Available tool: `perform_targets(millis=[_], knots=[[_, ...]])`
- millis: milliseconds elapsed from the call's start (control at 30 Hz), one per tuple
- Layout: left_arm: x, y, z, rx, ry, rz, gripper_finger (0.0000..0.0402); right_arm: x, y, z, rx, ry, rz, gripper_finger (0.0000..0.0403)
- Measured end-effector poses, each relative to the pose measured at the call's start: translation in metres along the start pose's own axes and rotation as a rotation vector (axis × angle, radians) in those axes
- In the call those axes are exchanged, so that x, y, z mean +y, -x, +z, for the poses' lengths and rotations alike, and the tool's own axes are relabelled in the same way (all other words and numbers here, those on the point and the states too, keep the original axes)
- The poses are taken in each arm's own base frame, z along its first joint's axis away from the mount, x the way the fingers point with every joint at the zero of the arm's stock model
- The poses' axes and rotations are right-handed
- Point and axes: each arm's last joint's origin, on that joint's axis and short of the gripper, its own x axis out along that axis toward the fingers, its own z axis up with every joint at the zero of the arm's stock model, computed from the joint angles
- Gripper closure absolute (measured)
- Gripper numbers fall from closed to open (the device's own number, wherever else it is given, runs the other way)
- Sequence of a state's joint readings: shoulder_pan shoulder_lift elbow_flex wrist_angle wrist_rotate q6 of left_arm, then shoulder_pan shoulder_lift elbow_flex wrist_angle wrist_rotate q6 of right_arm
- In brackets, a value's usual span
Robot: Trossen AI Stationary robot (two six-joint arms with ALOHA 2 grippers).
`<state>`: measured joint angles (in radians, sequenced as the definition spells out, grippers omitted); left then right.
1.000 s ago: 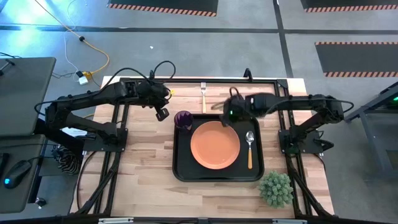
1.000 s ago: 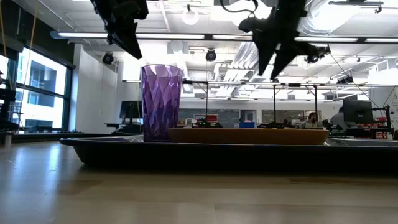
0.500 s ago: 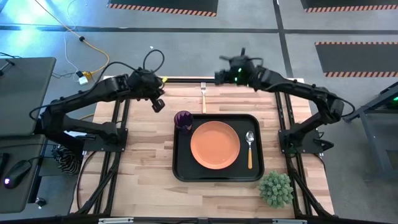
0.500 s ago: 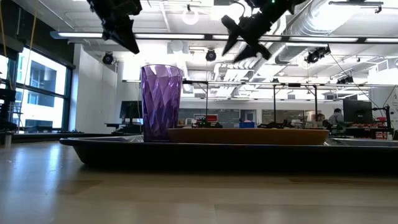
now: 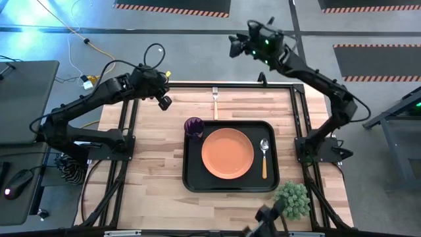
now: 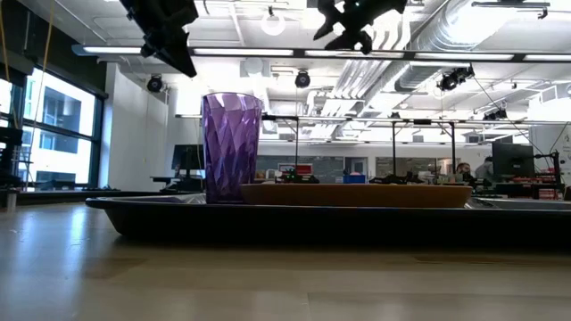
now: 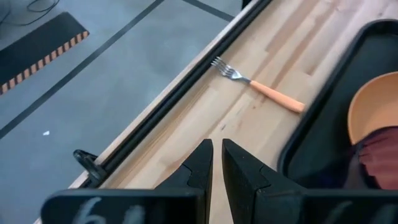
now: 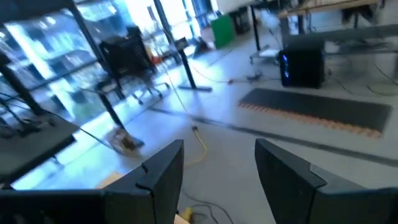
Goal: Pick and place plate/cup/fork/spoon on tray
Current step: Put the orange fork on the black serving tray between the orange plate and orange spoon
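Note:
The black tray [image 5: 191,179] lies in the middle of the table. On it rest the orange plate [image 5: 227,153], the purple cup [image 5: 193,126] at its far left corner, and the spoon [image 5: 264,157] right of the plate. The fork [image 5: 214,102] lies flat on the wood beyond the tray's far rim, tines toward the far edge; it also shows in the left wrist view [image 7: 261,87]. My left gripper [image 5: 164,102] [image 7: 216,163] is shut and empty, in the air left of the fork. My right gripper [image 5: 235,46] is open and empty, raised high beyond the table's far edge [image 8: 217,174].
A small green plant [image 5: 291,199] stands at the near right corner, beside the tray. Black frame rails [image 5: 197,84] run along the table's far edge. Bare wood [image 5: 148,164] lies left of the tray.
My right gripper has risen from over the tray's far rim and swung out beyond the table's far edge, tipping up until it looks out level into the room. My left gripper has drifted toward the far left, away from the cup. Nothing on the table has moved.

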<state>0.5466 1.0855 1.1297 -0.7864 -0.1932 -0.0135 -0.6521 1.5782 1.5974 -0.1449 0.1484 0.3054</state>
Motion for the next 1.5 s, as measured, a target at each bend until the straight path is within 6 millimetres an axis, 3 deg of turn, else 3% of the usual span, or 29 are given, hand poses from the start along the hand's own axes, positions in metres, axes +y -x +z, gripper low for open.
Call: perform_targets(millis=[100, 200, 400, 667, 933, 1200, 1500], knots=[[0.004, -0.001, 0.0, 0.003, 0.014, 0.015, 0.0378, -0.005, -0.013, 0.009, 0.117, 0.002, -0.077, 0.0213], [0.008, -0.001, 0.0, 0.005, 0.025, 0.027, 0.0378, -0.015, -0.029, 0.0, 0.305, -0.029, -0.181, 0.0213], [0.012, -0.002, -0.001, 0.009, 0.038, 0.043, 0.0378, -0.02, -0.061, -0.031, 0.577, -0.094, -0.279, 0.0213], [0.013, -0.002, -0.001, 0.01, 0.043, 0.048, 0.0378, -0.015, -0.098, -0.091, 0.84, -0.165, -0.214, 0.0213], [0.013, -0.002, -0.001, 0.011, 0.042, 0.047, 0.0378, 0.0, -0.11, -0.129, 0.944, -0.179, -0.222, 0.0213], [0.013, -0.002, -0.001, 0.011, 0.042, 0.047, 0.0378, 0.02, -0.121, -0.18, 1.08, -0.175, -0.24, 0.0213], [0.013, -0.002, -0.001, 0.011, 0.042, 0.047, 0.0378, 0.029, -0.124, -0.217, 1.185, -0.17, -0.295, 0.0213]])
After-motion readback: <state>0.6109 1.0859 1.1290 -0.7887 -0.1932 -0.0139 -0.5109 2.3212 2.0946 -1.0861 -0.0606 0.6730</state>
